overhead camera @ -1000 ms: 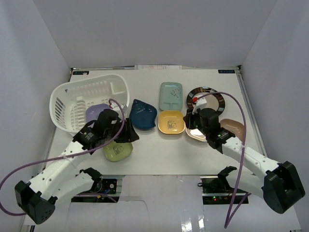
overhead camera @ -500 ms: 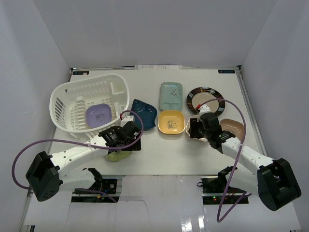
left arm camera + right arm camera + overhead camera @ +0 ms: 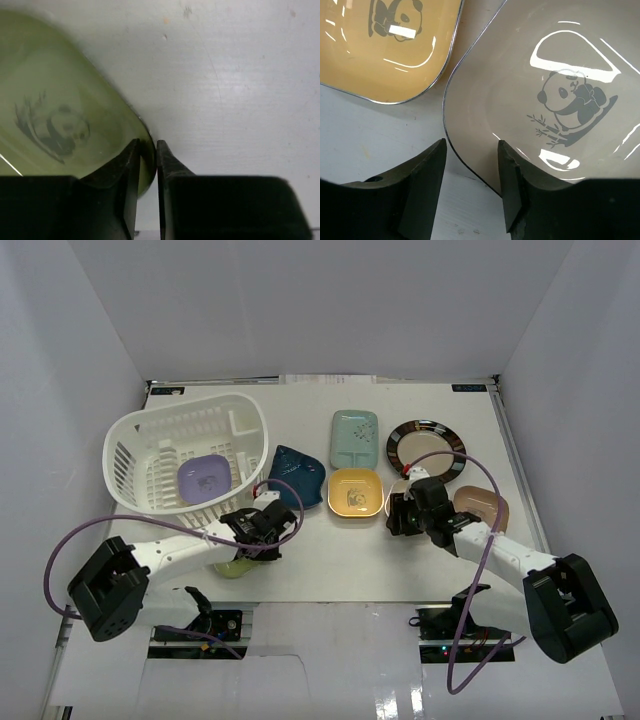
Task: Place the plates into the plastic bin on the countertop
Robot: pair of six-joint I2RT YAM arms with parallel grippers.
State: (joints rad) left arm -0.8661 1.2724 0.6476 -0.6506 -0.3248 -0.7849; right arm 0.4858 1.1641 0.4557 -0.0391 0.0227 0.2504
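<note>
The green plate (image 3: pixel 60 100) lies on the countertop (image 3: pixel 340 560) in front of the plastic bin (image 3: pixel 150 445). My left gripper (image 3: pixel 148 145) is shut on the green plate's right rim. It sits low at the plate's right side (image 3: pixel 262 538). A purple plate (image 3: pixel 205 478) rests inside the bin. My right gripper (image 3: pixel 471 145) is open and straddles the near rim of a cream plate (image 3: pixel 545 75): one finger inside the plate, one outside. An orange-yellow plate (image 3: pixel 380 50) lies just left of the cream one.
More plates lie across the middle of the countertop: a dark blue leaf-shaped one (image 3: pixel 297 475), a pale teal rectangular one (image 3: pixel 354 432), a round black-rimmed one (image 3: pixel 425 445) and a brown one (image 3: pixel 483 506). White walls enclose the table.
My left gripper came away from the bin, dropped to the green plate and closed on its rim. My right gripper opened and lowered over the cream plate's edge.
</note>
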